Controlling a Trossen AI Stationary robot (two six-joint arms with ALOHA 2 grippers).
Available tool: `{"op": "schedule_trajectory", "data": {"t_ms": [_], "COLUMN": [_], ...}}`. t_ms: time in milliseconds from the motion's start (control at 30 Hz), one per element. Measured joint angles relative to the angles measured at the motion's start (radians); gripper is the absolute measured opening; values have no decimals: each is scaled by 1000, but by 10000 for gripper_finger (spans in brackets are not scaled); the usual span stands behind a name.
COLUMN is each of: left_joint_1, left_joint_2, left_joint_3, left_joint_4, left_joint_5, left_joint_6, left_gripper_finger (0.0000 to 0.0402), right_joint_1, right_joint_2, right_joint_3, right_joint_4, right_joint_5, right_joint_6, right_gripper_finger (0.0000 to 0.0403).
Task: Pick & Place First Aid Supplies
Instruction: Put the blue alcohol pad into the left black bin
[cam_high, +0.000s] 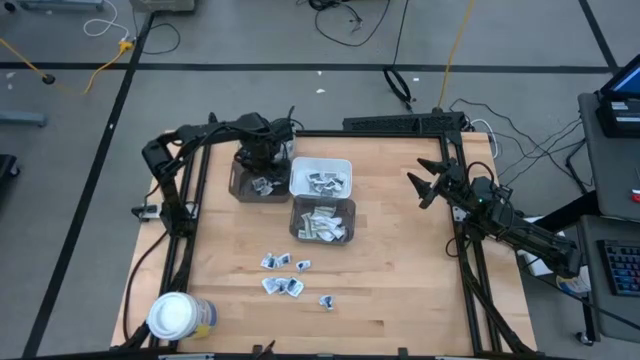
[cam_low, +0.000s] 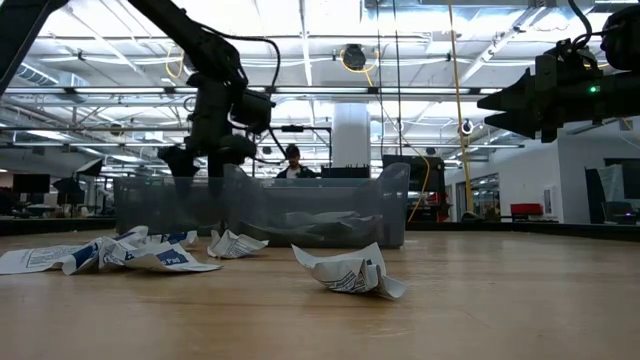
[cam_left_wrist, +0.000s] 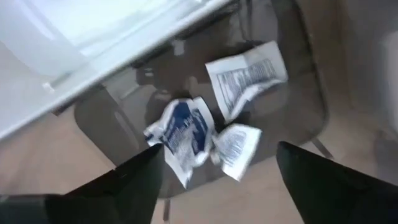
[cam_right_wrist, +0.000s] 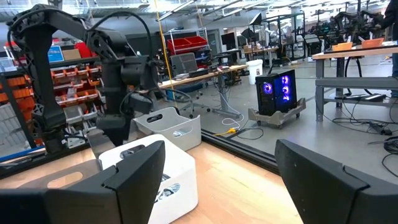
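At the near edge of the counter (cam_high: 400, 300), a white-lidded round jar (cam_high: 172, 316) is seen lying by the left corner. Just beyond it, a loose scatter of crumpled white and blue packets (cam_high: 285, 280) is spread on the bare wood, apart from the bins. Farther on, a grey bin (cam_high: 322, 221) is filled with more packets, and a white bin (cam_high: 320, 178) touching its far side holds several as well. To the left of the white bin, a dark translucent bin (cam_high: 255, 184) is found, with three packets (cam_left_wrist: 193, 134) lying on its floor. The left gripper (cam_left_wrist: 214, 165) is held directly above this bin, its jaws spread wide and empty over the packets. The right gripper (cam_high: 428, 183) is raised well off to the right, clear of the bins, its jaws likewise parted and holding nothing. In the room behind, a person (cam_low: 291, 160) is visible.
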Motion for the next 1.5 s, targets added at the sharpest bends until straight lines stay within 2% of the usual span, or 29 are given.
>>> {"op": "schedule_trajectory", "data": {"t_ms": [233,433,567,800,1300,1500], "left_joint_1": [5,0,-63,-246,-779,-973], "left_joint_2": [-85,-185,-204,-206,-206,-206], "left_joint_3": [4,6,7,7,7,7], "left_joint_4": [-9,-14,-14,-39,-52,-28], "left_joint_5": [22,24,52,137,133,69], "left_joint_6": [-3,-26,-10,76,85,49], "left_gripper_finger": [343,337,328,315,319,313], "right_joint_1": [0,0,0,0,0,0], "right_joint_2": [0,0,0,0,0,0], "right_joint_3": [0,0,0,0,0,0], "right_joint_4": [0,0,0,0,0,0], "right_joint_5": [0,0,0,0,0,0], "right_joint_6": [0,0,0,0,0,0], "right_gripper_finger": [297,297,297,297,297,297]}}
